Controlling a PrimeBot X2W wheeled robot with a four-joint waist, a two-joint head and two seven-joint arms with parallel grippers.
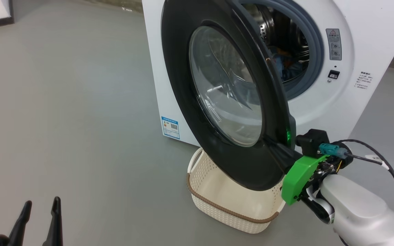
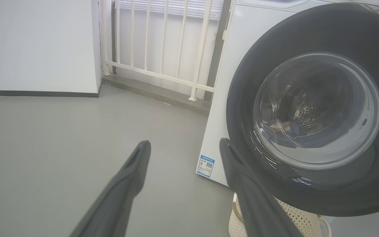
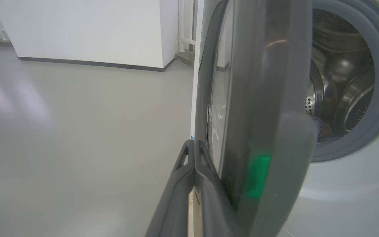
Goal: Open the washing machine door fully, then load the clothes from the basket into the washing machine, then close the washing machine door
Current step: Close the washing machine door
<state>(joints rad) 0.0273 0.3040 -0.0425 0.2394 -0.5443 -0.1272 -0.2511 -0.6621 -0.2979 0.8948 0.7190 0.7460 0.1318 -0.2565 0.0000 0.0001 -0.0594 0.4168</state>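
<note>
The washing machine (image 1: 357,85) stands with its door (image 1: 224,89) swung about halfway out, black rim and glass bowl facing left. Blue patterned clothes (image 1: 286,66) lie inside the steel drum, seen too in the right wrist view as clothes (image 3: 321,130). Under the door sits the cream basket (image 1: 217,213), its inside bare where visible. My right gripper (image 1: 279,150) is shut with nothing between its fingers, lying against the door's outer face by the free edge (image 3: 258,98). My left gripper (image 1: 41,205) hangs open over the floor, left of the door (image 2: 308,108).
Grey floor spreads to the left of the machine. A blue label sticker (image 1: 170,127) marks the machine's lower corner. A white railing (image 2: 163,42) and a white wall (image 2: 38,46) stand behind and to the left. A black cable (image 1: 388,171) loops off my right wrist.
</note>
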